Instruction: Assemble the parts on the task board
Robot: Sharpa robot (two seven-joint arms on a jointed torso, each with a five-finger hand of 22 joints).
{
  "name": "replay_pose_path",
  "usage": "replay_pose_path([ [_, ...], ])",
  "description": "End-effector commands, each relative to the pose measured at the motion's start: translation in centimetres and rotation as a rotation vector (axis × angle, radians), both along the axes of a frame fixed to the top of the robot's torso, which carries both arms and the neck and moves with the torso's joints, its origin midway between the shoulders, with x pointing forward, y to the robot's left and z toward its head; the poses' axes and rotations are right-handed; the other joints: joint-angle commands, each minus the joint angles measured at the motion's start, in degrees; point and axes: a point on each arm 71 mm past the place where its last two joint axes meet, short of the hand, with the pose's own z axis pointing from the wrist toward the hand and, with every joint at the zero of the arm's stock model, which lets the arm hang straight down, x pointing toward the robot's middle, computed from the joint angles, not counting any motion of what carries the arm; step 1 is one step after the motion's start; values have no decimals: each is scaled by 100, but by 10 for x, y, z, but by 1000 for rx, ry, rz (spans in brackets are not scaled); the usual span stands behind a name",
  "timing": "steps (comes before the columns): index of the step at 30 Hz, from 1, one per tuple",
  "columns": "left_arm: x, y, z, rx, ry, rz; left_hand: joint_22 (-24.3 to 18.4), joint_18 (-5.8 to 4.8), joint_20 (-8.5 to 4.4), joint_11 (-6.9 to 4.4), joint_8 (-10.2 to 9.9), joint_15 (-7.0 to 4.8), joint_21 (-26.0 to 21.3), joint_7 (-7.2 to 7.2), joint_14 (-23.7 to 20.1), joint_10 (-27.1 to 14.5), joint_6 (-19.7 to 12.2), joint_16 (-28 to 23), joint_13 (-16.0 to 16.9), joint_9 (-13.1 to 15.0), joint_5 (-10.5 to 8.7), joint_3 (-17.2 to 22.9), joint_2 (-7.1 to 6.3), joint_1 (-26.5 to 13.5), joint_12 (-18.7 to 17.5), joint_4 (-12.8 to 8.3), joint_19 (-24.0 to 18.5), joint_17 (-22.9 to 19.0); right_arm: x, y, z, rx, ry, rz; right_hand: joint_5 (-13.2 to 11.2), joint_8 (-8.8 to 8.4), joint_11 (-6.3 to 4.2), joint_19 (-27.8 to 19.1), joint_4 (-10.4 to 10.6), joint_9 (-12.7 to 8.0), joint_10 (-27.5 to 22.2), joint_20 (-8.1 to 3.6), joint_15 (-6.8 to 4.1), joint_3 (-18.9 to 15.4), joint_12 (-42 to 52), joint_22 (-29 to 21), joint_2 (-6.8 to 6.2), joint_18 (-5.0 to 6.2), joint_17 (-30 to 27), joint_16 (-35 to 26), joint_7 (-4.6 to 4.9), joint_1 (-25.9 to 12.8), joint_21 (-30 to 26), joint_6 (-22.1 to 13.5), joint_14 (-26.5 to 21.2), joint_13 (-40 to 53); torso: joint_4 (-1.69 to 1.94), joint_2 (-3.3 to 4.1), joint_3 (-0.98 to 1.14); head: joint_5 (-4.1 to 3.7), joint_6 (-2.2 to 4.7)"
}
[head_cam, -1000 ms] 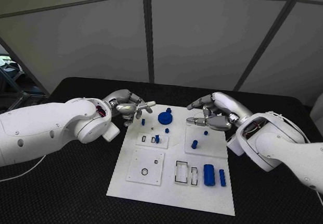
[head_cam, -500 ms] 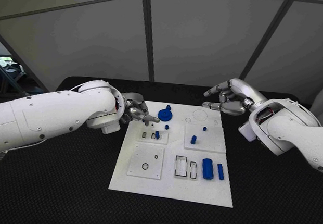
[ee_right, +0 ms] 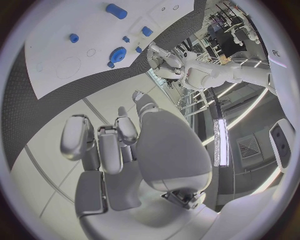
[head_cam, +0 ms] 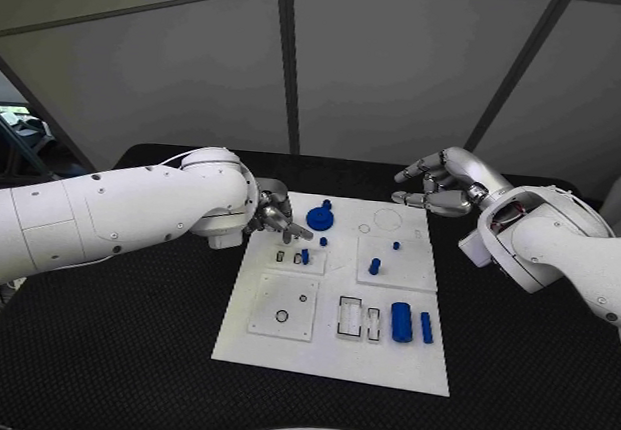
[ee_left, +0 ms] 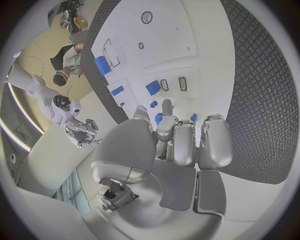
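The white task board (head_cam: pixel 334 327) lies in the middle of the black table. On it I see a blue round knob (head_cam: pixel 319 216), short blue pegs (head_cam: pixel 375 266) and a blue cylinder (head_cam: pixel 400 322) beside a blue bar (head_cam: pixel 428 328). My left hand (head_cam: pixel 276 218) hovers over the board's far left corner, its fingertips beside the knob and nothing visibly held. In the left wrist view the left hand (ee_left: pixel 181 145) points at the board (ee_left: pixel 187 45), with blue pieces just past its fingertips. My right hand (head_cam: pixel 440 183) hangs raised beyond the board's far right corner, fingers loosely bent and empty.
Empty outlined slots (head_cam: pixel 349 316) and a small ring hole (head_cam: pixel 281 316) mark the board's near half. Black table (head_cam: pixel 127 341) surrounds the board on all sides. The right wrist view shows the board (ee_right: pixel 69 45), the knob (ee_right: pixel 117 54) and my left hand (ee_right: pixel 162 59) next to it.
My right hand has moved off the board's far right part and drawn back behind it. My left hand has reached in over the far left corner, its fingers about as far apart as before.
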Motion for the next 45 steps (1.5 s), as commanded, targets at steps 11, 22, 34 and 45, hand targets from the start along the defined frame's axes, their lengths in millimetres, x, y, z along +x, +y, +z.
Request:
replay_pose_path([
  [11,2,-12,-10,57,75,-44,6,-89,4,-15,20,-47,19,7,271,-65,-104,30,-127,33,-22,-63,23,-22,-62,-6,35,111,2,2,0,-4,8,-8,63,25,-9,5,18,-7,48,-39,-55,-5,9,-13,-1,28,429,-41,15,49,-31,10,335,-7,-2,18,-6,10,-46],
  [22,1,-23,-11,51,90,-66,24,-93,6,-13,22,-45,28,10,270,-80,-118,29,-147,45,-17,-64,28,-1,-78,-12,41,109,3,4,0,-11,8,-5,75,26,-9,5,21,-8,49,-39,-55,-4,10,-14,-1,28,427,-43,16,48,-32,10,335,-7,4,23,-12,-5,-64],
  [34,1,-29,-13,50,93,-76,48,-95,10,-8,39,-40,41,14,270,-95,-150,29,-161,93,0,-52,75,93,-95,-22,40,109,3,4,-1,-17,10,-4,136,31,-10,8,32,-9,55,-40,-56,5,14,-14,3,28,426,-46,15,50,-35,10,336,-6,3,30,-14,-2,-84],
  [45,2,-30,-14,56,100,-82,67,-95,14,-7,59,-38,49,15,269,-94,-177,30,-155,148,7,-22,140,226,-94,-35,35,110,4,5,-1,-20,14,-2,270,37,-12,13,40,-12,56,-43,-58,36,13,-15,4,27,429,-49,16,75,-40,6,339,-12,2,30,-17,-9,-108],
])
